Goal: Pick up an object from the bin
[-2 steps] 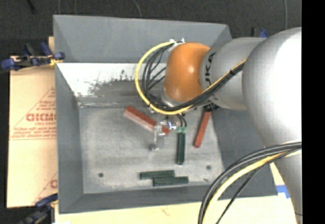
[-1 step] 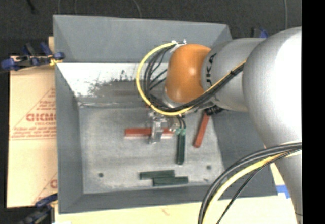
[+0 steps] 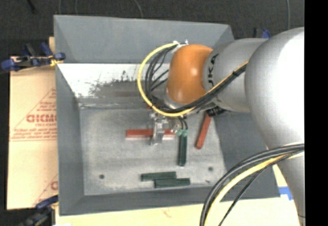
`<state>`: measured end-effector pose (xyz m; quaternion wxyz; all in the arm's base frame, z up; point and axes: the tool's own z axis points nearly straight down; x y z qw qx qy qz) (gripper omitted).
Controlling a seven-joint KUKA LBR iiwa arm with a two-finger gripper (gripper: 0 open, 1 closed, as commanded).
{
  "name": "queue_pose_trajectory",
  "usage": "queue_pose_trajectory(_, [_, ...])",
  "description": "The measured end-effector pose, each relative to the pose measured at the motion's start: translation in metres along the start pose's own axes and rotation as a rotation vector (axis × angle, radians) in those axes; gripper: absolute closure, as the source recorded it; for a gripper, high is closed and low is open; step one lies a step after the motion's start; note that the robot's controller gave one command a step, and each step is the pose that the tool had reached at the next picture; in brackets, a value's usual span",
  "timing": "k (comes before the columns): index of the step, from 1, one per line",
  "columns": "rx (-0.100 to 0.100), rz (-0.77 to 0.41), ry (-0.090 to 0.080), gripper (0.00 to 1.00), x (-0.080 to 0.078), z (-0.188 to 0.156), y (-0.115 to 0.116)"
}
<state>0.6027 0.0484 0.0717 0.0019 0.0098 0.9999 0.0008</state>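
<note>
**Claw lowered at the end of a red bar**

A flat red bar (image 3: pixel 137 134) is seen lying level on the floor of the grey bin (image 3: pixel 102 153), roughly at its middle. The claw (image 3: pixel 159 135) is placed at the right end of this red bar. Whether it is touching the bar cannot be made out, and whether the claw is apart or together cannot be told.

Just right of the red bar, a dark green bar (image 3: pixel 182 150) is laid almost at a right angle to it. Further right of the red bar, a tilted red stick (image 3: pixel 203 132) is found. Below the red bar, two dark green strips (image 3: pixel 165 179) are laid side by side, touching. Above the red bar's right end, the arm's orange cover (image 3: pixel 188 74) and looped cables (image 3: pixel 146 74) are seen.
</note>
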Motion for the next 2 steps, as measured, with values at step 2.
queue_pose_trajectory(2, [0.001,0.000,0.009,1.00,0.003,-0.021,0.000])
